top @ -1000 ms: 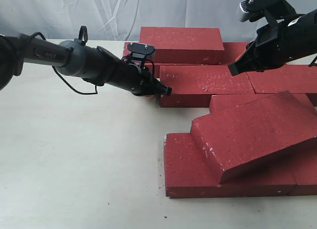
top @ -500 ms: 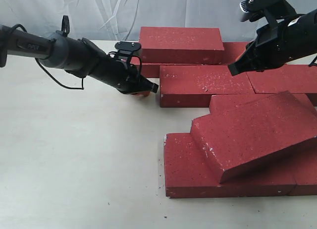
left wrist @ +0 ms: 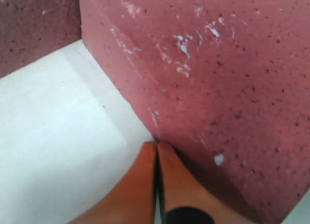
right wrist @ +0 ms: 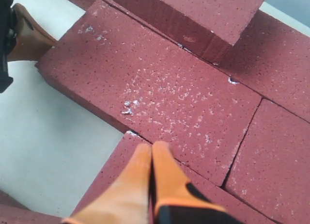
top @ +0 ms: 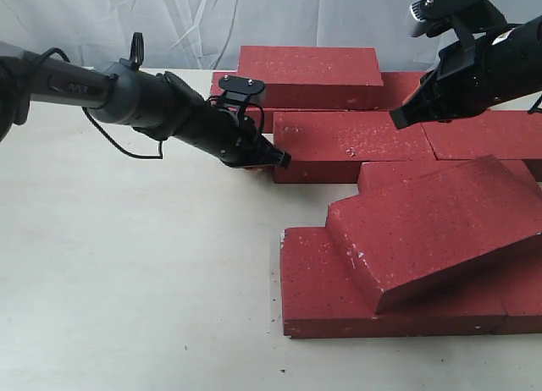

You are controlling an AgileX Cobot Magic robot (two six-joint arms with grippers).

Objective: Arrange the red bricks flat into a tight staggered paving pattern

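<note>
Left jaws returned, closed empty, against red brick (top: 351,145) end; right jaws closed

Black arms (top: 144,103), orange-tipped end effectors (left wrist: 156,149) (right wrist: 151,151)

pale tabletop (top: 127,281) — wrinkled white cloth backdrop (top: 169,19) behind.
</note>
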